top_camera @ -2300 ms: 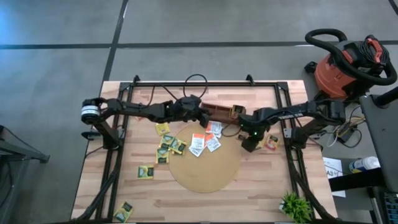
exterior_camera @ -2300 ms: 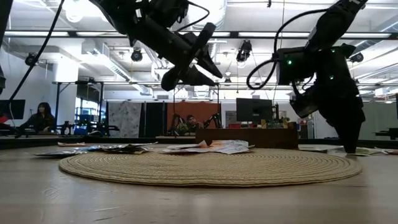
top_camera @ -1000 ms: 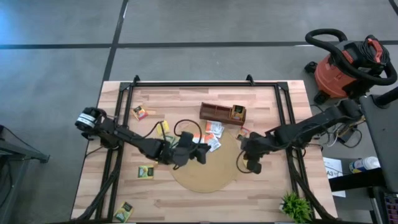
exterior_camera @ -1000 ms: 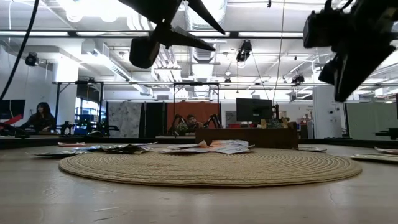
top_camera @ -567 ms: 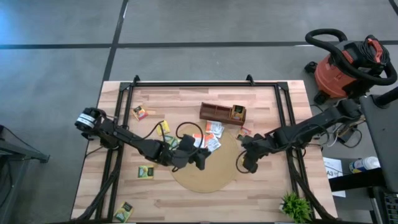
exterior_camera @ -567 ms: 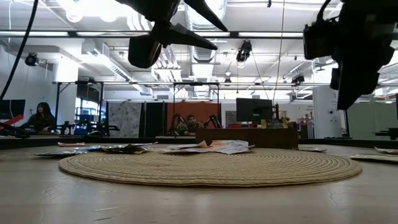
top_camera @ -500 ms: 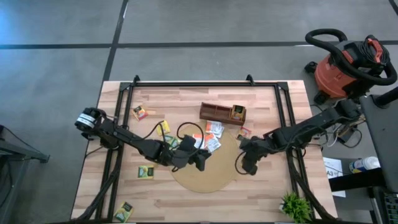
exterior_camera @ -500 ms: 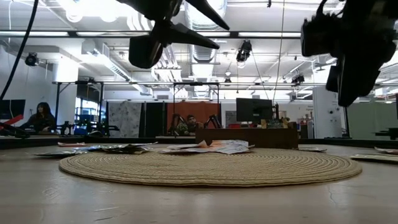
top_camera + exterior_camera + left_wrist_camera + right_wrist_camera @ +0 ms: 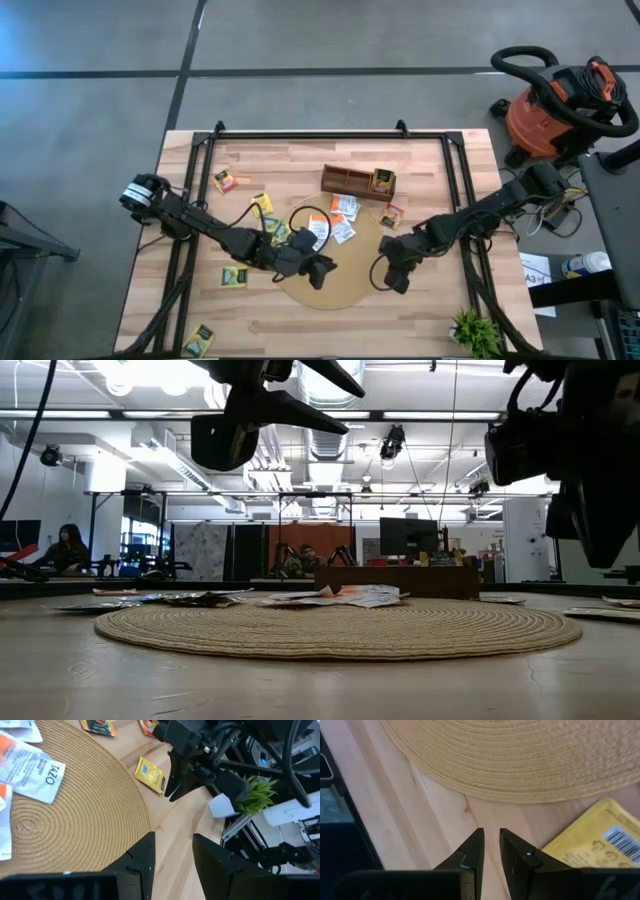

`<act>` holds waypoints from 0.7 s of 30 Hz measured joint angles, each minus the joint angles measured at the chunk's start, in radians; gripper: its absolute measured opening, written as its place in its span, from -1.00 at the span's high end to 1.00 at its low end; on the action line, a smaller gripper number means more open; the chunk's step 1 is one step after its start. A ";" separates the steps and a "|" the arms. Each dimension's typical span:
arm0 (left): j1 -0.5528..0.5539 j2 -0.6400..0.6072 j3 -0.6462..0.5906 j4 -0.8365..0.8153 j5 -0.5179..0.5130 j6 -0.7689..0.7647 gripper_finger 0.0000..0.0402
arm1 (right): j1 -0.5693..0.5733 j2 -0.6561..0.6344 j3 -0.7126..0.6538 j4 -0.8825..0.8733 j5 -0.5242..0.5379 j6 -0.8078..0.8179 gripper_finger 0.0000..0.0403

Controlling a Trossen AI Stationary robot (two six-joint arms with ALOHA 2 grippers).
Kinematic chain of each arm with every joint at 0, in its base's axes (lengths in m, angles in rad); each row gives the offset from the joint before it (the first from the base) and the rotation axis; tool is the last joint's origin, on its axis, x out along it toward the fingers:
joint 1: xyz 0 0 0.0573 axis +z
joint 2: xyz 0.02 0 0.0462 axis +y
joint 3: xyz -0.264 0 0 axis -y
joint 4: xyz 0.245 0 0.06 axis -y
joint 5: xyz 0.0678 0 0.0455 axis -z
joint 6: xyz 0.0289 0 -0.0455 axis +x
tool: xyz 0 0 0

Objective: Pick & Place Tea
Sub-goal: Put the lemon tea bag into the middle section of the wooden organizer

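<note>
Tea sachets lie flat on the table. White and orange ones (image 9: pixel 338 215) rest on the far edge of the round tan mat (image 9: pixel 340 290), and yellow-green ones (image 9: pixel 268 232) lie left of it. One yellow sachet (image 9: pixel 592 847) lies on the bare wood just off the mat's right rim. My right gripper (image 9: pixel 491 847) points steeply down beside that sachet. Its fingers stand a narrow gap apart with nothing between them. My left gripper (image 9: pixel 322 272) hangs open above the mat, tilted toward the right arm, also with nothing between its fingers.
The long wooden compartment box (image 9: pixel 355 183) stands at the far middle with a sachet in its right end. Single sachets lie at the far left (image 9: pixel 225 181), the left (image 9: pixel 233 277) and the near left corner (image 9: pixel 200 340). A small plant (image 9: pixel 473 330) stands near right.
Both grippers have moved toward the table's near edge. My right gripper has also risen a little from the wood beside the mat and rolled at the wrist. My left gripper has swung a little over the mat. No sachet has moved.
</note>
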 joint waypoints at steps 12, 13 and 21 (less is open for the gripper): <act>-0.005 0.000 0.000 -0.004 -0.013 -0.114 0.37 | -0.031 -0.105 0.061 0.024 0.115 -0.154 0.71; -0.005 0.000 0.000 -0.004 -0.022 -0.135 0.37 | -0.042 -0.117 0.068 0.025 0.116 -0.188 0.71; -0.002 0.000 0.000 -0.004 -0.264 -0.310 0.37 | -0.113 -0.227 0.078 -0.045 0.112 -0.397 0.71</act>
